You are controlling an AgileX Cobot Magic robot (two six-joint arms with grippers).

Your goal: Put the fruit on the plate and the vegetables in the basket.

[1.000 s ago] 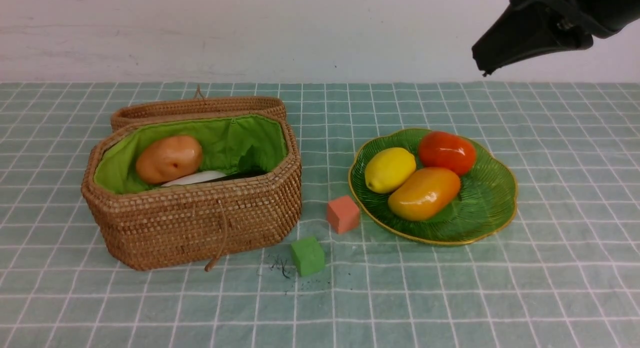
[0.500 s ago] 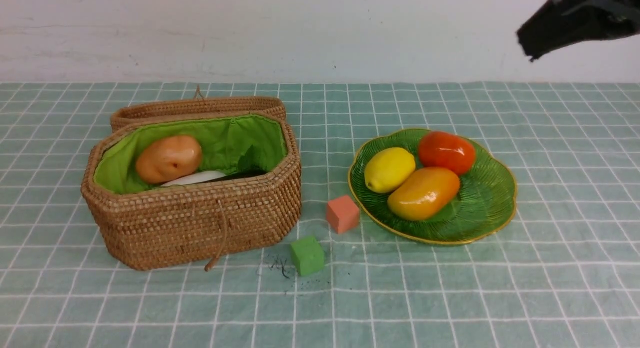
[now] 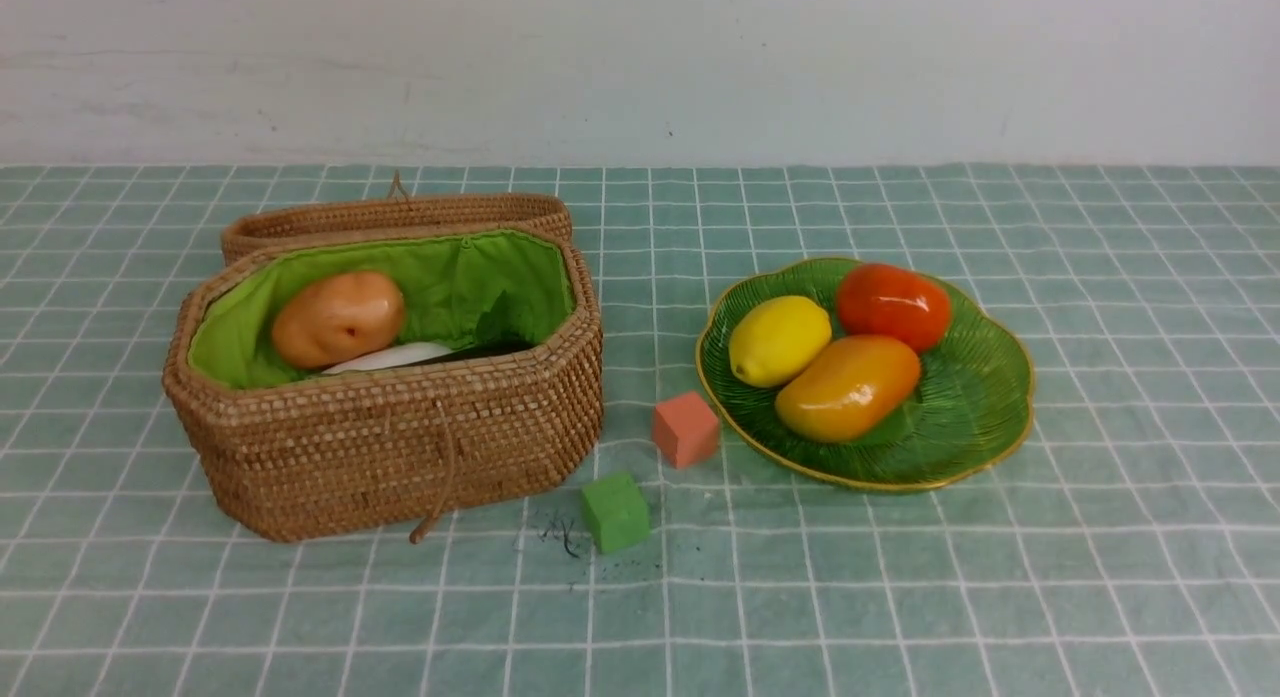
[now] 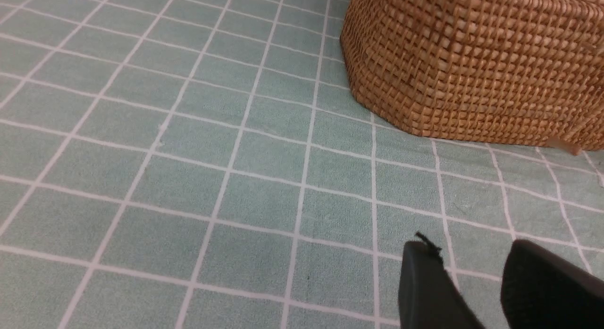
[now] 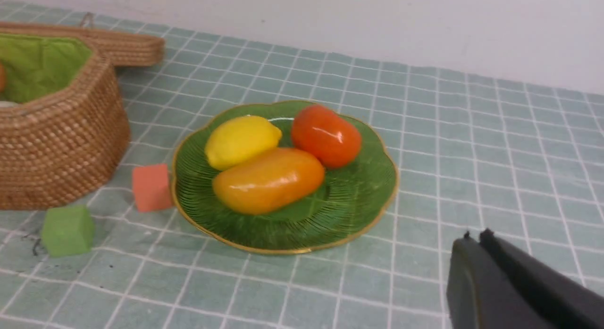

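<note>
With lemon [image 3: 779,340], persimmon [image 3: 893,305] and mango [image 3: 848,387] on the plate [image 3: 975,417] and potato [image 3: 338,318] in the basket [image 3: 400,447], sorting looked finished; left end effector [image 4: 472,284] part-open, right end effector [image 5: 476,244] closed, both empty

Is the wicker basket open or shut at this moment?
Open. The basket shows its green lining, with the potato visible inside, and its lid lies behind it on the tablecloth.

Matte black, blunt-tipped fingers [image 4: 424,282]
</note>
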